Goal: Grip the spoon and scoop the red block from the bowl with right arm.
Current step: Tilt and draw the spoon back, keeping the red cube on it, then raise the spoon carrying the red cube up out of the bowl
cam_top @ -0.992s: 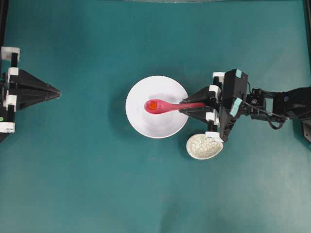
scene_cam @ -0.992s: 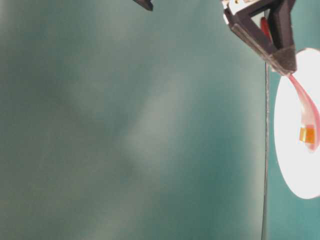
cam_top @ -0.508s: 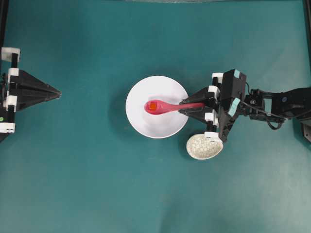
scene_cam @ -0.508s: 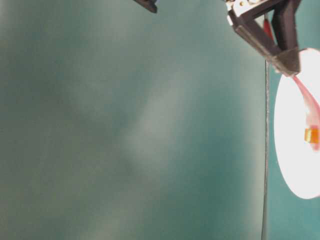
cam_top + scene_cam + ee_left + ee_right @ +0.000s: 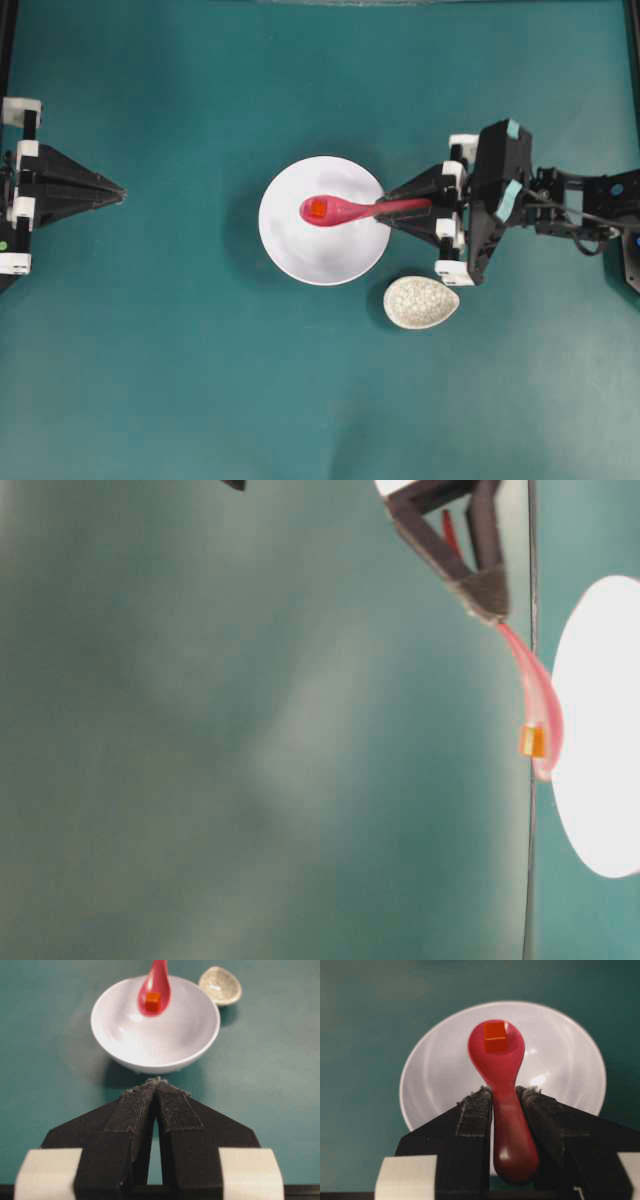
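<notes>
Magenta-pink and glossy, the spoon (image 5: 502,1085) reads clearly from my right wrist camera: oval scoop, straight handle, highlights along the plastic. I note the right gripper (image 5: 504,1097) clamped on the handle, one pad pressed to each side, with the handle's butt end running back between the jaws. The red block (image 5: 495,1037) sits in the scoop, a small red-orange cube, much smaller than the scoop itself.

From overhead, the spoon (image 5: 355,209) has its scoop over the middle of the bowl (image 5: 290,250) and the block (image 5: 316,208) riding in it. The right gripper (image 5: 395,209) holds it just right of the bowl's rim. The table-level view shows the spoon (image 5: 535,705) and block (image 5: 532,741) apart from the white of the bowl (image 5: 600,780).

The bowl is plain white, round, and glossy inside. A small crackle-patterned dish (image 5: 421,302) stands just right of and nearer than it, apart from the rim.

The left gripper (image 5: 156,1085) is at the far left of the table, well apart from the bowl, pads pressed together at the tips and holding nothing.

Limits on my inspection: the table-level view is mostly blurred teal, cuts the bowl at its right edge, and shows only the tips of the right gripper (image 5: 485,600). Overhead, the left arm is cropped at the frame edge.
</notes>
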Available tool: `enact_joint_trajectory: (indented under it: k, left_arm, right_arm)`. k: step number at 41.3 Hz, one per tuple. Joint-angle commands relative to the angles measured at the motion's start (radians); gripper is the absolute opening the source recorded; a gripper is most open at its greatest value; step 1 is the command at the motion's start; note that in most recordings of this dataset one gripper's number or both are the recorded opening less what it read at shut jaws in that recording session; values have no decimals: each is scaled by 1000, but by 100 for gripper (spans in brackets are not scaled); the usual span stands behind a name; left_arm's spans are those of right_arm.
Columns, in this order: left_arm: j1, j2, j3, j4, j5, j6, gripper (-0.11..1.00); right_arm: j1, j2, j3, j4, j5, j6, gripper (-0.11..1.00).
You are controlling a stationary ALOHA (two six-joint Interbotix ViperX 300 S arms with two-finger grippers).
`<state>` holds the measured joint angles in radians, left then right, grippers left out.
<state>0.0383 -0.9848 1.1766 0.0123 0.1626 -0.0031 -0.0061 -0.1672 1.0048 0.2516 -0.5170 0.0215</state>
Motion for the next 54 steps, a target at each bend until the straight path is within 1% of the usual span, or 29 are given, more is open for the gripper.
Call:
enact_joint_trajectory:
  k: [1,13,21,34,54]
  left_arm:
    - [2,3,-11,2,-6,-2,0]
    - [3,5,-9,2,-6,0,0]
    - [3,8,-9,2,-6,0,0]
    - [2,8,-9,2,-6,0,0]
    - [3,3,-8,2,-3,-2,0]
  right_arm:
    - [-11,-58,-25,2,28,-3,25]
    - [-23,-156,-38,2,147,-5,25]
    - [-26,-195,-63,-2,193,-6,25]
    - [-26,-207,-91,0,202,-5,25]
    - [-26,-207,-92,0,192,-3,25]
